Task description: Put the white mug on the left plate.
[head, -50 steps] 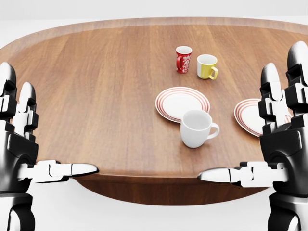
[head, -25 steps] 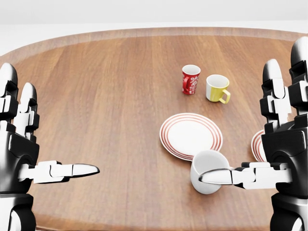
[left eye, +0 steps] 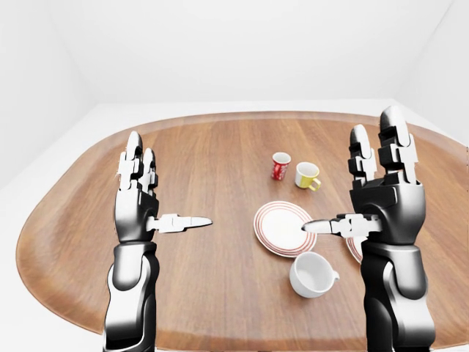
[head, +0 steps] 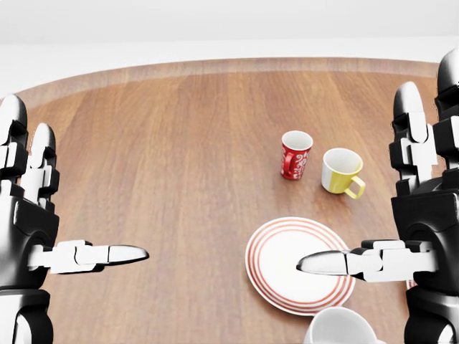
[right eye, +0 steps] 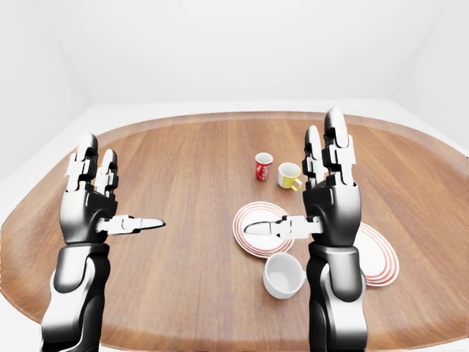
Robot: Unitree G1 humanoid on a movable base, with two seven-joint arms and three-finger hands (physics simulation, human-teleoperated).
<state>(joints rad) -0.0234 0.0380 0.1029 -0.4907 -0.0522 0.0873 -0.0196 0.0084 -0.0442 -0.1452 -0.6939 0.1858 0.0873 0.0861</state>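
Note:
The white mug [left eye: 314,274] stands upright on the wooden table [left eye: 212,286], just below the left plate [left eye: 282,228], a white plate with red rings. In the head view only the mug's rim [head: 341,327] shows at the bottom edge. My right hand [left eye: 344,176] is raised, open and empty, its thumb reaching out over the left plate, above and to the right of the mug. My left hand [left eye: 163,187] is raised and open too, far left of the plates, holding nothing.
A red patterned mug [head: 295,154] and a yellow mug [head: 341,172] stand side by side above the left plate. A second red-ringed plate [right eye: 379,254] lies to the right, partly behind my right arm. White floor and walls surround the table.
The camera has moved toward the table: mugs and plates slid down the head view, and the white mug now sits at its bottom edge. Both hands keep the same open pose.

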